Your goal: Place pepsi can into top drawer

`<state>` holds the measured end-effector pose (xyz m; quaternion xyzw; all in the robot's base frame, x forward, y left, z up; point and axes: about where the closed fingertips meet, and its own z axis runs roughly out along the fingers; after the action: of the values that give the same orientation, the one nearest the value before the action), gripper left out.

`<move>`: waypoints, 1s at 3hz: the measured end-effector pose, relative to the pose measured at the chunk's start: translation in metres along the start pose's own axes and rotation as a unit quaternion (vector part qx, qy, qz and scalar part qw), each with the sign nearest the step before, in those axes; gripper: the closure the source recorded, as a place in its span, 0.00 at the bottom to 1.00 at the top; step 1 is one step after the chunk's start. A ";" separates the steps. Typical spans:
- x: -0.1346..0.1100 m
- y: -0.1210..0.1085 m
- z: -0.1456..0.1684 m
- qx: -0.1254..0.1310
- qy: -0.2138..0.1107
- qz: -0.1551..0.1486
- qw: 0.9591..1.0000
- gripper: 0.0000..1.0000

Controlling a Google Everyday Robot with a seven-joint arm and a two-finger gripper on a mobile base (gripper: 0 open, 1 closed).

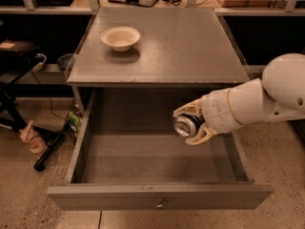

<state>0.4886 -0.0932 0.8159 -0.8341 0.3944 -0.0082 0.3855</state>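
Pepsi can [187, 125] sits clamped in the claw [183, 127], over the right part of the open top drawer [143, 197], close to its right wall. The claw's two pale fingers [191, 109] are closed about the can's body, one above it and one below, spread no wider than the can itself. The white arm [257, 104] reaches in from the right. The can lies on its side, its long axis near level, with one silver end turned left and towards the camera. The drawer is pulled well out from under the bench [190, 46], its round knob [160, 204] at the middle of the front panel and its grey floor in plain sight. A white bowl [120, 37] stands upright on the bench top, towards the back left, showing its pale inside.
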 end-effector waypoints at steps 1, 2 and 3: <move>0.012 0.005 0.020 -0.005 -0.002 0.009 1.000 1.00; 0.023 0.005 0.041 -0.007 -0.011 0.011 1.000 1.00; 0.032 0.012 0.059 -0.006 -0.039 0.014 0.999 1.00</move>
<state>0.5216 -0.0814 0.7574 -0.8307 0.3905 0.0323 0.3956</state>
